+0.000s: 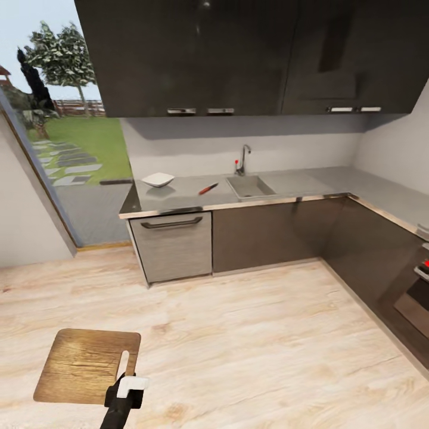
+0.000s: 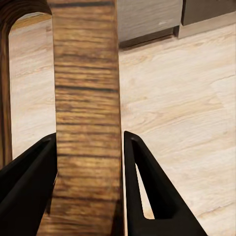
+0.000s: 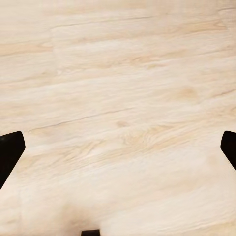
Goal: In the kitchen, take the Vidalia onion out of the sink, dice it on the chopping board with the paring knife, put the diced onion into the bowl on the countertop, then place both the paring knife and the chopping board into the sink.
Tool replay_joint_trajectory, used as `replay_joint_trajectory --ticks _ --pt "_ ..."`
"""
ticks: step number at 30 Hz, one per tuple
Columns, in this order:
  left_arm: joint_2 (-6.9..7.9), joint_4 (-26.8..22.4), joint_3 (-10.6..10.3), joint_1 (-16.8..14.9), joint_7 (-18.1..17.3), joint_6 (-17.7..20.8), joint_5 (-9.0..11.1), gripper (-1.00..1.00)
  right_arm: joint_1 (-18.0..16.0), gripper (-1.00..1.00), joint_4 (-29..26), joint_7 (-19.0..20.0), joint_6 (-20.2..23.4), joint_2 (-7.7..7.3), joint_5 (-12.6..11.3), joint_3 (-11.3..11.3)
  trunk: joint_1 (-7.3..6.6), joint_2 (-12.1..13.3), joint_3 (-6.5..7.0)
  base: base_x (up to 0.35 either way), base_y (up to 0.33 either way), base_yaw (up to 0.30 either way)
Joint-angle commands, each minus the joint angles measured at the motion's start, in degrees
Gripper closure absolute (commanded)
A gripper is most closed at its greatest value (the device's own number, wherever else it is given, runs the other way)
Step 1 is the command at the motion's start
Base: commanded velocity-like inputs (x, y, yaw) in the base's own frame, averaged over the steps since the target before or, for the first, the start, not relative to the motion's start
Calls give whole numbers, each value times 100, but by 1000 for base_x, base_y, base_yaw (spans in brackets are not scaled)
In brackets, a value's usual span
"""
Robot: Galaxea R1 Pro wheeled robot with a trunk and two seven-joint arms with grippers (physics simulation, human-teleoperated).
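My left gripper (image 1: pixel 128 383) is shut on the chopping board (image 1: pixel 83 364), a brown wooden board held flat above the floor at the lower left of the head view. In the left wrist view the board's handle strip (image 2: pixel 86 88) sits clamped between the black fingers (image 2: pixel 147 191). Far ahead, the grey countertop (image 1: pixel 179 196) carries the white bowl (image 1: pixel 158 179) and the red-handled paring knife (image 1: pixel 208 188). The sink (image 1: pixel 250 186) lies right of the knife, with its faucet (image 1: pixel 243 159) behind. The onion is hidden. My right gripper (image 3: pixel 118 147) hangs open over bare floor.
Pale wood floor (image 1: pixel 250 333) stretches between me and the dark cabinets (image 1: pixel 268 235). A dishwasher front (image 1: pixel 173 244) sits under the bowl. An oven (image 1: pixel 417 292) stands at the right. A glass opening (image 1: pixel 65 149) at the left shows a garden.
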Motion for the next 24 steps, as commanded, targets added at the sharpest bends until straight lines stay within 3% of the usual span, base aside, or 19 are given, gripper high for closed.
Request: replay_joint_trajectory --ticks 1,13,24 --pt "-4 25 -39 -13 65 -28 -41 100 -2 -100 3 -10 -16 1 -11 6 4 -12 -7 85 -246 266" --pt "-2 25 -39 -13 65 -28 -41 100 -1 -100 3 -10 -13 -3 -11 14 4 -12 36 133 -195 268" --pt "-3 25 -39 -13 65 -28 -42 100 -1 -100 3 -1 -14 -4 -11 14 4 -12 38 271 -50 19"
